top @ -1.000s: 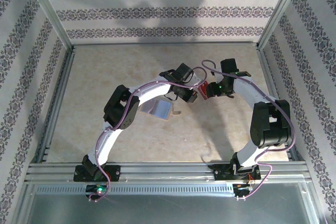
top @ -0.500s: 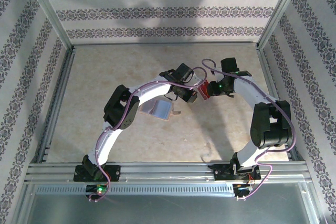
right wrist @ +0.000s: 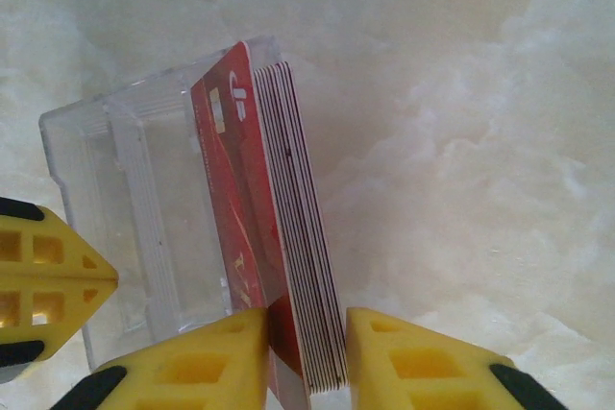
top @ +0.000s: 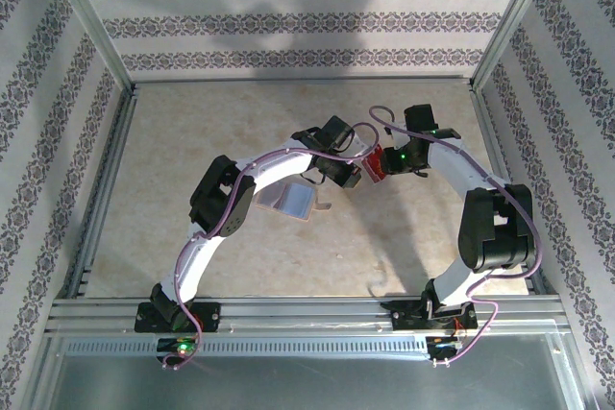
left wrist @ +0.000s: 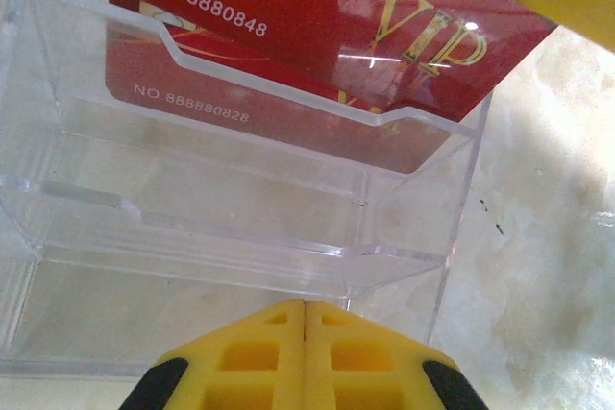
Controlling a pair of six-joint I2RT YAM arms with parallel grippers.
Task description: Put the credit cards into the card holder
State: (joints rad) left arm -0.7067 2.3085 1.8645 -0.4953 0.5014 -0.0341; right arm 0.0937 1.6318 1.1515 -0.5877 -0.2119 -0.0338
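Here, right of centre, right gripper [right wrist: 303, 333] is closing on stacked red VIP cards [right wrist: 288, 228] beside the clear card holder [right wrist: 125, 189]; left gripper [left wrist: 306, 312] has its fingers touching.

A stack of red credit cards [right wrist: 298, 237], printed with gold "VIP" lettering and pale serial numbers, stands upright on edge in the rearmost tier of a clear stand [right wrist: 135, 199] near the middle of the table [top: 192, 141], with the right gripper [right wrist: 306, 324] closing on both faces of the stack. The card holder [top: 288, 201], a small tan wallet, lies flat just left of them, nearer the table's near edge, with a bluish clear sleeve facing up and a little tab on its right
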